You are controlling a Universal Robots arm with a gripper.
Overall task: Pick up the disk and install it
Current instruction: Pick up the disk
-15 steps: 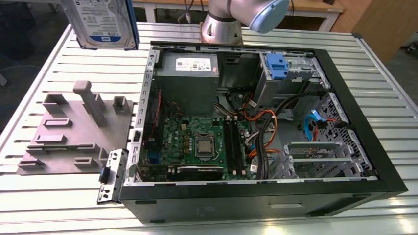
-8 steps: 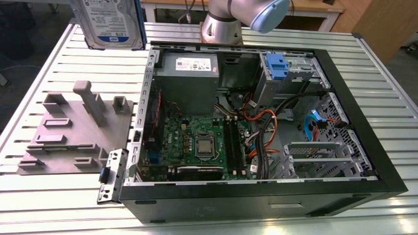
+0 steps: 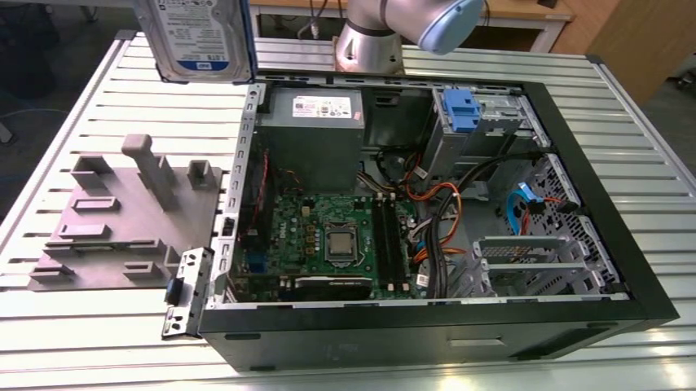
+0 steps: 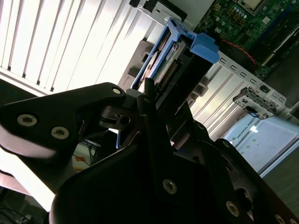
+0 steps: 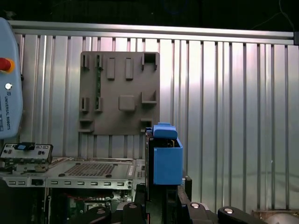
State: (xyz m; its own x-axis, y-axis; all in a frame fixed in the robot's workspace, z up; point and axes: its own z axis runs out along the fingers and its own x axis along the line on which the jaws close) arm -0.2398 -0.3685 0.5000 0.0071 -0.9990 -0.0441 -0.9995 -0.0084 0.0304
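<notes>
**Dull metal, glossy and matt plastic, ribbed aluminium**
The disk [image 3: 196, 37] clamped in the gripper [image 4: 161, 100] is cased in dull silver-grey metal and faced with a smooth label. Its side rails [image 5: 167, 161] are moulded in glossy blue plastic. The gripper itself is finished in matt black. Below the tool, the table [image 3: 98, 98] is formed of bright ribbed aluminium, and the fixture plate [image 5: 119, 93] on it looks like matt grey plastic.

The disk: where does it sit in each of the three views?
Exterior view: the disk, label showing, high at the exterior view's left.
Second wrist view: the disk end-on, blue rail showing.
First wrist view: its blue end facing the camera.
Shared landmark: the ribbed metal table.
</notes>
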